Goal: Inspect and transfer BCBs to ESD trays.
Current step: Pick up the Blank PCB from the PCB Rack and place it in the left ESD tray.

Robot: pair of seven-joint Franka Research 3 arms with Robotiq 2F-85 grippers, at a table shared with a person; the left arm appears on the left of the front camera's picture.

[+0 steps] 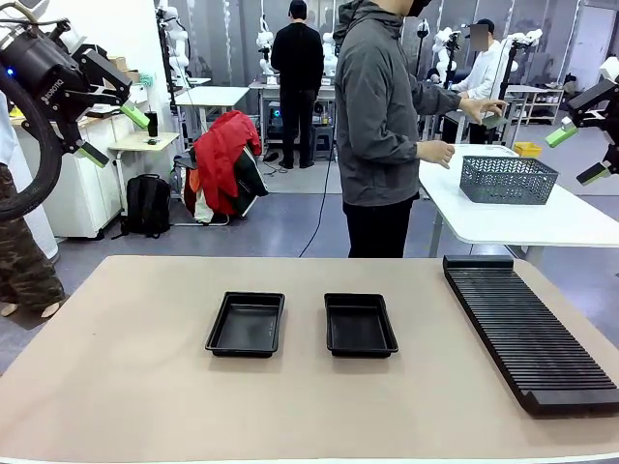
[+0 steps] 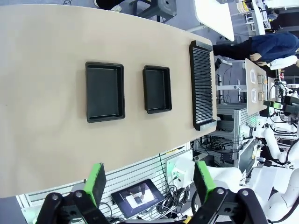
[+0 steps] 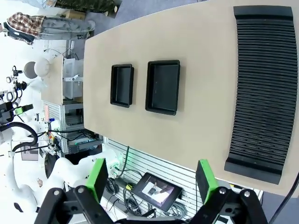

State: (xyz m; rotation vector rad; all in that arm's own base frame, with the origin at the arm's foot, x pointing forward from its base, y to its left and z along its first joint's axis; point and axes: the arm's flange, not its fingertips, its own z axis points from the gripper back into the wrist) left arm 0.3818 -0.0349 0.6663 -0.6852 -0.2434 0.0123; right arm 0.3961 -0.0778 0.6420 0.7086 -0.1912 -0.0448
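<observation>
While your left gripper (image 1: 114, 135) hangs high with jaws spread and empty, the left ESD tray (image 1: 246, 324) and the right ESD tray (image 1: 360, 325) lie side by side, apart, on the table (image 1: 126, 387); a ribbed black rack (image 1: 530, 329) flanks them, and your right gripper (image 1: 577, 155) hovers equally agape.

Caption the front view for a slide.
Two empty ESD trays and a slotted rack sit on the table, left gripper and right gripper open and raised at either side, a person beyond.

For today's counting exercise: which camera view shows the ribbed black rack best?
The right wrist view: the rack lies large, seen from above. The left wrist view shows it smaller; the front view, slanted and clipped at the edge.
</observation>
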